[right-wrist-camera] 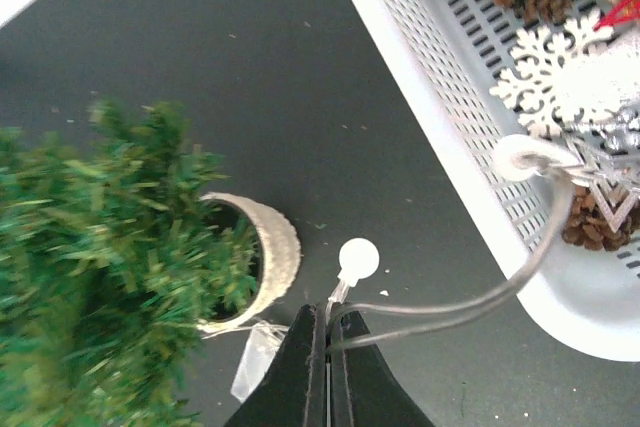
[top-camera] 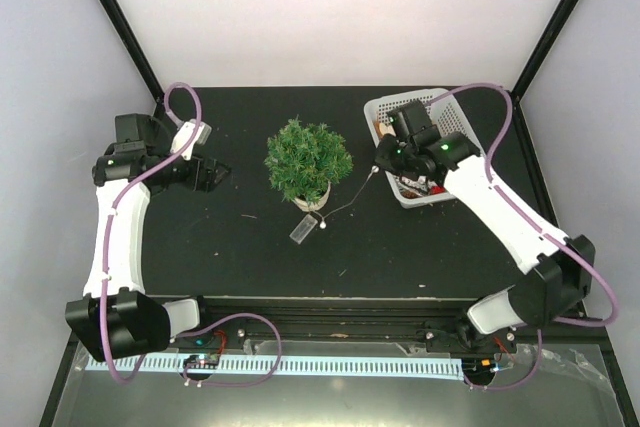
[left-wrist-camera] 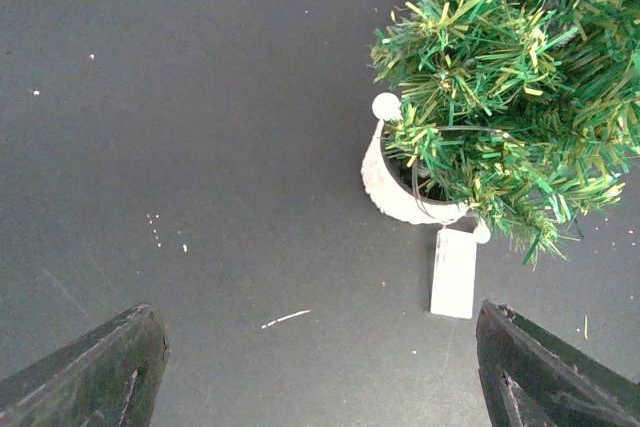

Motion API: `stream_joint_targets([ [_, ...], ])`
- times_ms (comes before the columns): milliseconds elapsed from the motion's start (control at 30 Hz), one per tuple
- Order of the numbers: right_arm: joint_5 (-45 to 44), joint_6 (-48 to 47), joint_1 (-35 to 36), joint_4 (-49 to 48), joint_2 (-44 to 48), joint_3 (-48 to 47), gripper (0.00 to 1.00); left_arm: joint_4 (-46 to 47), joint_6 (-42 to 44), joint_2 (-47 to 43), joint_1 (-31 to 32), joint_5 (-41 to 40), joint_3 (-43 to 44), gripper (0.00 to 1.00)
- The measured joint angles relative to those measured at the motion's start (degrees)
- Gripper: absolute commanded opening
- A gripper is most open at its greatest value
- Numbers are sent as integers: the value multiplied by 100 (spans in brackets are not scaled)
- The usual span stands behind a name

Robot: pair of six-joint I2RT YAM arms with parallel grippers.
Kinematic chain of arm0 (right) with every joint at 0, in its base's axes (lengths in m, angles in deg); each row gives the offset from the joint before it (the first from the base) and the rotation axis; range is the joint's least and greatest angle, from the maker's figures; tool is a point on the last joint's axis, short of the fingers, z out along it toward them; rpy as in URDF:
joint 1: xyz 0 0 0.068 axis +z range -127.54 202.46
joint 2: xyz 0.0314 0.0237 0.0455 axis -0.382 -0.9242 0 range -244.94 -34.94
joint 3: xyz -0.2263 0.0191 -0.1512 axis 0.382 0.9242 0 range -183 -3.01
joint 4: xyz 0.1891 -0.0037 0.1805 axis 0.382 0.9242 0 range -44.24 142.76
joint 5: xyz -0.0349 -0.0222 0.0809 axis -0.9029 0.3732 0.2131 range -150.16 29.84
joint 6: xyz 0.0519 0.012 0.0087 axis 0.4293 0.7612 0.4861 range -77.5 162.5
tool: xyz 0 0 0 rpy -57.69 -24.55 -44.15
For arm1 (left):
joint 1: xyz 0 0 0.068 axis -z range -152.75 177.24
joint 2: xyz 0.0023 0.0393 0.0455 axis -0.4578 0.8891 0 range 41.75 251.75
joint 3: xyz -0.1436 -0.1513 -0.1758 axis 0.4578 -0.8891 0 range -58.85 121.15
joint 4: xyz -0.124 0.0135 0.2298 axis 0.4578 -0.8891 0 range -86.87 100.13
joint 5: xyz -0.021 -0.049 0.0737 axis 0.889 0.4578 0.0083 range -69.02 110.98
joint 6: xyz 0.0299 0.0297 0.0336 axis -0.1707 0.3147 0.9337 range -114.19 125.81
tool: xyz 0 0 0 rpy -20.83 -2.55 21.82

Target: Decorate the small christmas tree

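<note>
while its fingers are spread wide apart, the left gripper (top-camera: 213, 175) is held left of the small christmas tree (top-camera: 308, 157), which stands upright between both arms; right of the tree, the right gripper (right-wrist-camera: 328, 367) is clamped on a light string (right-wrist-camera: 358, 259), with a white basket (top-camera: 385, 107) beyond it.

Xmas tree (top-camera: 308, 155) dk green w/ beige base (left-wrist-camera: 383, 187) — basket (top-camera: 395, 100) white, slotted; table (top-camera: 200, 237) black.

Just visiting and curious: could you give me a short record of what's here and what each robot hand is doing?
Tree: small christmas tree, upright mid-table, in a beige pot
Left gripper: open, empty, beside the tree
Right gripper: shut on light string
Basket: white, right of tree, holds snowflake and pinecones
</note>
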Motion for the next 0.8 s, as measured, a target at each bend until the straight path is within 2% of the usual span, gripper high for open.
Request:
stream_joint_targets([
  [433, 103, -949, 28, 234, 599, -522, 1, -264, 546, -466, -15, 439, 168, 85],
  [800, 39, -2028, 710, 887, 752, -1652, 1, -955, 1172, -691, -15, 1217, 546, 85],
])
